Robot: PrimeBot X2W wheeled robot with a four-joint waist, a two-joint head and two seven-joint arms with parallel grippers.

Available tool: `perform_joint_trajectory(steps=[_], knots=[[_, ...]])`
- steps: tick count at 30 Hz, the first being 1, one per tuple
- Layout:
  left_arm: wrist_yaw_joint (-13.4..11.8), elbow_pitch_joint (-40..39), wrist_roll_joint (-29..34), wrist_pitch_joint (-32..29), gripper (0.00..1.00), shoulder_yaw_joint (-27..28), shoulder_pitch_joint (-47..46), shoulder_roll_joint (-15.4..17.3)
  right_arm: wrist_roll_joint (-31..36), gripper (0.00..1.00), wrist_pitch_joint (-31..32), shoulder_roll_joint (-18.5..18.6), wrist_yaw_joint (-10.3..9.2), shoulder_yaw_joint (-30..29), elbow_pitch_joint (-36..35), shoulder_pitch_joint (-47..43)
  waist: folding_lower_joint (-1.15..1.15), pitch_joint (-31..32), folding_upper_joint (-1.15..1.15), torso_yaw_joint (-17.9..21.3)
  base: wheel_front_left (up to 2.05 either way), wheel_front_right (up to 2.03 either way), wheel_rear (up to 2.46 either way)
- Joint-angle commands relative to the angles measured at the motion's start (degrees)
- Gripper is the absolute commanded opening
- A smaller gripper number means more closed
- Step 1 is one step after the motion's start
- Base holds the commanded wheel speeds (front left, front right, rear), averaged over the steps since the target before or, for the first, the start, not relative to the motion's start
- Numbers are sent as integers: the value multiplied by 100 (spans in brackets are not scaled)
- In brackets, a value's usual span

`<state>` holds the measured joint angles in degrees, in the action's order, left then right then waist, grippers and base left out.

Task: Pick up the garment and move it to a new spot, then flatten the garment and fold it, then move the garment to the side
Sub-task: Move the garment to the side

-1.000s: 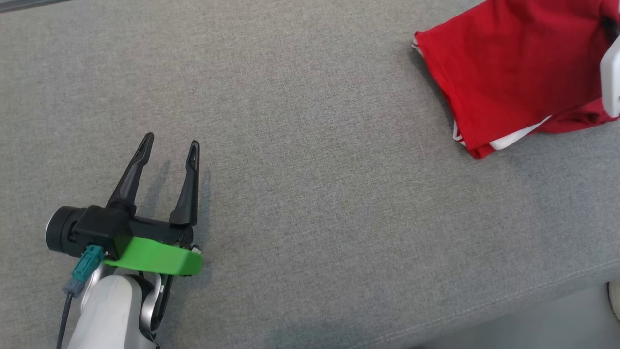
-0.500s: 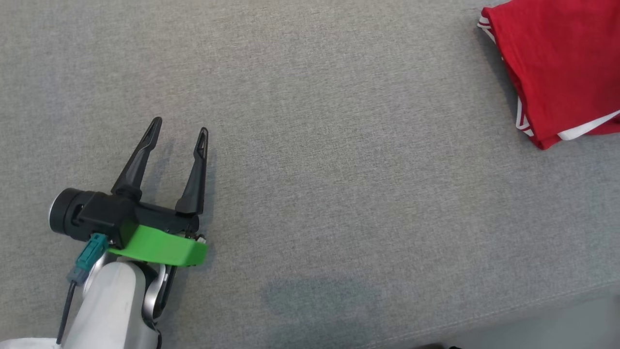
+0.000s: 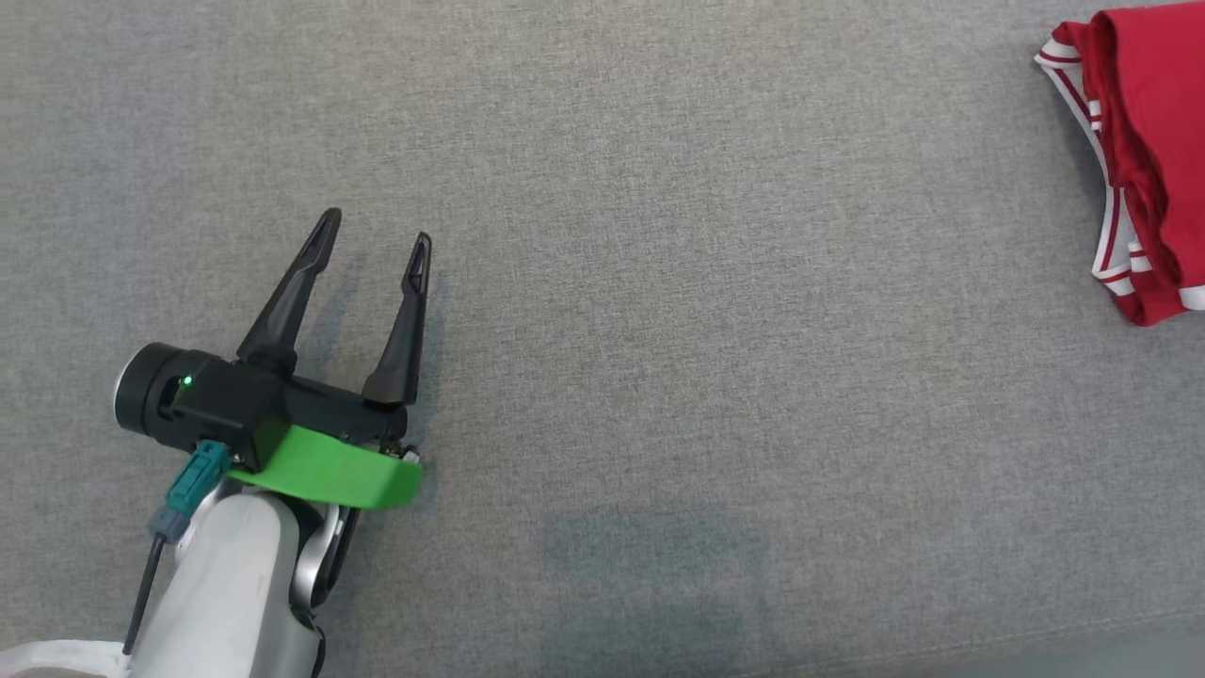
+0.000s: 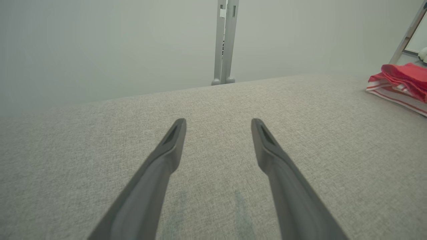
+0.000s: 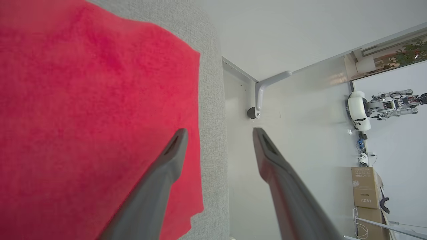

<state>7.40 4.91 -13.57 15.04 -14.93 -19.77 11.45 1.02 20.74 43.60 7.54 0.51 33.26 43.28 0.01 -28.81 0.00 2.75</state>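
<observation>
The garment (image 3: 1144, 179) is red with white striped trim, folded into a small stack at the far right of the grey fabric surface (image 3: 659, 282). From the left wrist it shows as a red and white stack (image 4: 400, 85) at the right edge. My left gripper (image 3: 375, 234) hovers open over bare fabric at the lower left, far from the garment, and its own camera shows it (image 4: 218, 125) with nothing between the fingers. My right gripper (image 5: 220, 133) is open over the garment's edge (image 5: 83, 116), holding nothing; one finger lies over the red cloth.
The grey surface ends close beside the garment (image 5: 213, 100) in the right wrist view. Beyond it are a white floor, a table leg bracket (image 5: 260, 96), a cardboard box (image 5: 365, 188) and another robot (image 5: 383, 108). A grey post (image 4: 225, 40) stands behind the far edge.
The head camera has turned left, so the garment slid toward the picture's right edge. The pale right forearm seen over the garment a second ago has left the head view.
</observation>
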Motion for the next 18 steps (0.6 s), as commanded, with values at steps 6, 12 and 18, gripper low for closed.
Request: perform_joint_trajectory(steps=[6,12,18], knots=[[13,52,-412,16,100,161,175,-52,-95,100,-430,-455,-12,-83,238,-116,-1,338,0,23,0,0,0],[13,63,-686,16,100,306,474,-149,-97,100,-1113,-814,-12,-150,112,-403,-1,801,0,35,0,0,0],[-105,398,-903,15,100,747,942,-398,-685,100,-2154,-1776,-11,-876,-144,-1002,-1,1581,0,-41,0,0,0]])
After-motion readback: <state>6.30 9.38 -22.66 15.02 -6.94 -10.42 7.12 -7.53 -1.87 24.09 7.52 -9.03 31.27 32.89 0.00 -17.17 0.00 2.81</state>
